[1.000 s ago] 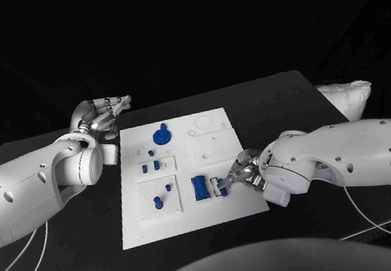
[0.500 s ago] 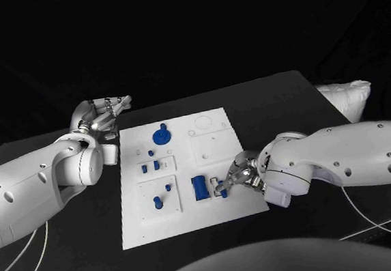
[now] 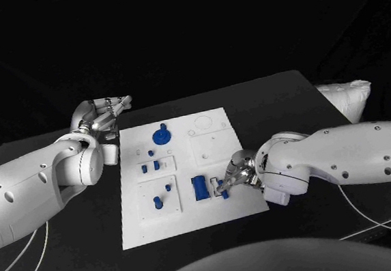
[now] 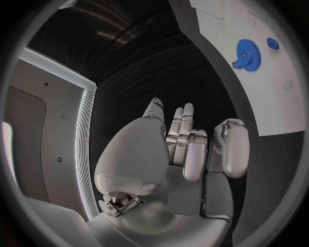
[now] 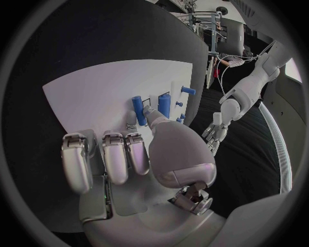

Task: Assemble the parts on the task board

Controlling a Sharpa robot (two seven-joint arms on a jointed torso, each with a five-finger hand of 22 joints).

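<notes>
My right silver hand [image 3: 234,179] is down at the near right part of the flat white task board [image 3: 193,215]. My thumb tip [image 5: 149,111] touches a blue block part [image 3: 200,187] that sits on the board, and my other fingers [image 5: 103,157] are curled in. I cannot tell if I am really holding the part. My left silver hand [image 3: 103,116] hangs off the far left corner of the board, over the black table [image 3: 280,99]. Its fingers [image 4: 187,139] are close together and hold nothing. A round blue gear part [image 3: 161,136] lies on the far part of the board.
</notes>
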